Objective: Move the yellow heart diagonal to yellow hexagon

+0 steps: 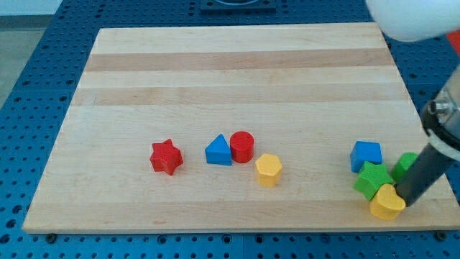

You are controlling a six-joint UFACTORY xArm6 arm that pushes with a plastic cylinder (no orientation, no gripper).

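On the wooden board (237,65), the crowding is all at the view's lower right. The yellow heart (387,203) lies close to the board's bottom edge and not far from its right edge, touching the green star (372,179) just above it. A blue cube sits above the star, and a second green block (406,165), shape unclear, is partly hidden behind my rod at the view's right.

My rig carries no pincer, so nothing is grasped or clenched: the arm ends in a dark rod, and my tip (408,201) stands just beside the heart on its right side; whether it actually touches, I cannot tell.

The yellow hexagon (268,169) sits well apart to the view's left, near the board's middle bottom. Up and left of it stand the red cylinder (242,146) and the blue triangle (218,151), touching each other; the red star (166,157) lies farther left.

Between the hexagon and the right-hand cluster runs a bare stretch of wood, and the board's whole upper half is open.
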